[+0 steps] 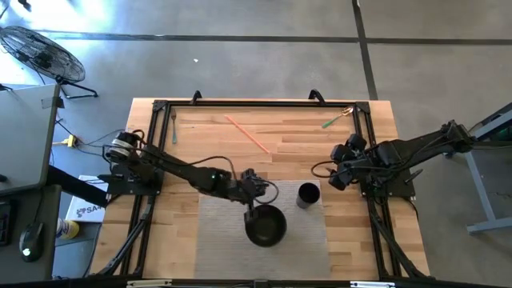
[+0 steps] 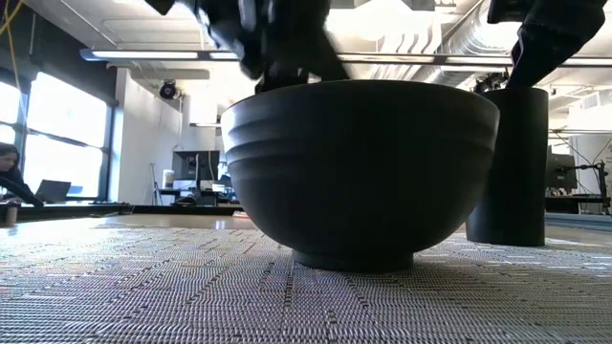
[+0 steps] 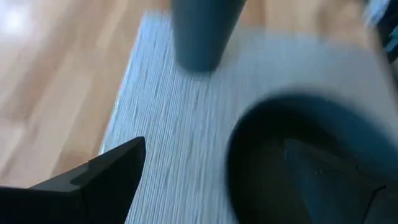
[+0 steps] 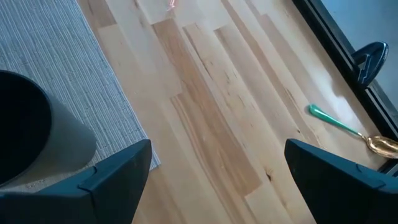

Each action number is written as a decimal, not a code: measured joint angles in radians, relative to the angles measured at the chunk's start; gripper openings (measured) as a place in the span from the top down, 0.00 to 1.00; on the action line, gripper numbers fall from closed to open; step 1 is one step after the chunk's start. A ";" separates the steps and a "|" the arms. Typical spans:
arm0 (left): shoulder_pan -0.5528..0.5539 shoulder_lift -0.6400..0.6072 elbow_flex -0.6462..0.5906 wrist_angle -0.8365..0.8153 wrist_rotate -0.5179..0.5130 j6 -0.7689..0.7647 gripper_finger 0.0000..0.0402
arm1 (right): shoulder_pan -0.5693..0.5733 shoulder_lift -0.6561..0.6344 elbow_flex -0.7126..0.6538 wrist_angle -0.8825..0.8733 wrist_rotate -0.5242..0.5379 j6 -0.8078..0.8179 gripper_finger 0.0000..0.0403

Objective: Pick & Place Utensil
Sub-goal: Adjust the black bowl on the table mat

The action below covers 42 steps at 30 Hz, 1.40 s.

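Observation:
A black bowl and a black cup stand on a grey woven placemat. A green-handled spoon with a gold bowl lies flat near the table's far right corner. My left gripper is open at the bowl's far rim. In the left wrist view one finger is over the bowl's hollow and the other is outside, over the mat. My right gripper hangs open over bare wood right of the cup, the spoon farther off.
A fork lies near the far left of the table and a thin pink stick lies slanted at the far middle. A black frame runs round the tabletop. Bare wood lies between the mat and the far edge.

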 joint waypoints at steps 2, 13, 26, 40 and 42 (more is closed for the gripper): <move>-0.001 0.016 0.016 -0.045 0.008 -0.007 0.07 | 0.000 0.000 0.000 0.000 0.003 0.001 0.10; -0.007 0.015 0.011 -0.216 0.082 -0.167 0.07 | 0.000 0.000 0.000 0.000 0.004 0.003 0.10; -0.027 0.015 0.028 -0.319 0.137 -0.219 0.07 | 0.000 0.000 0.000 0.000 0.005 0.000 0.10; -0.035 0.015 0.046 -0.362 0.157 -0.238 0.07 | 0.000 0.000 0.000 0.000 0.011 -0.006 0.10; -0.034 0.015 0.046 -0.362 0.157 -0.239 0.07 | 0.000 0.000 0.000 0.000 0.020 -0.007 0.10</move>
